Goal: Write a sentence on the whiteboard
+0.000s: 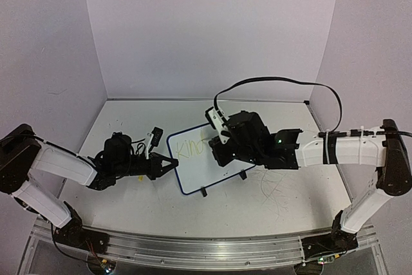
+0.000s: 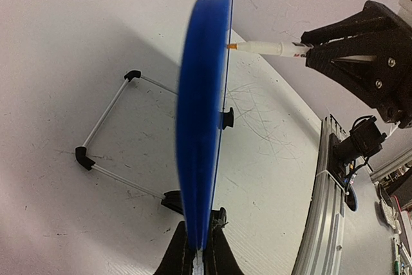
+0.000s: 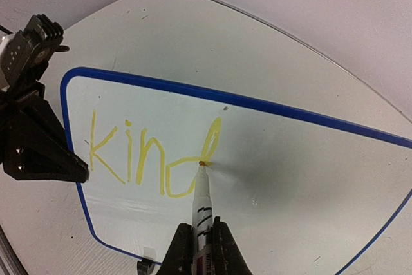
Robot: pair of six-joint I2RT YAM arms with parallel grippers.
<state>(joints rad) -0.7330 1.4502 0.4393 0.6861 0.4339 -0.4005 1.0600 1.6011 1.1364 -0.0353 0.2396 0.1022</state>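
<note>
The marker (image 3: 201, 199) tip touches the whiteboard (image 3: 302, 178) at the end of the sentence (image 3: 151, 156), which reads "kind" at the tip's 9 o'clock. The next letters call for light, even pressure moving toward 3 o'clock. The right gripper (image 3: 196, 246) is closed tight on the marker's barrel, and the left gripper (image 2: 201, 246) pinches the board's 9 o'clock edge, bracing it alone.

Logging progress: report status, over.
Left gripper shut on whiteboard edge. Right gripper shut on marker, tip on board. Sentence: only "kind" written. No obstruction seen.
</note>
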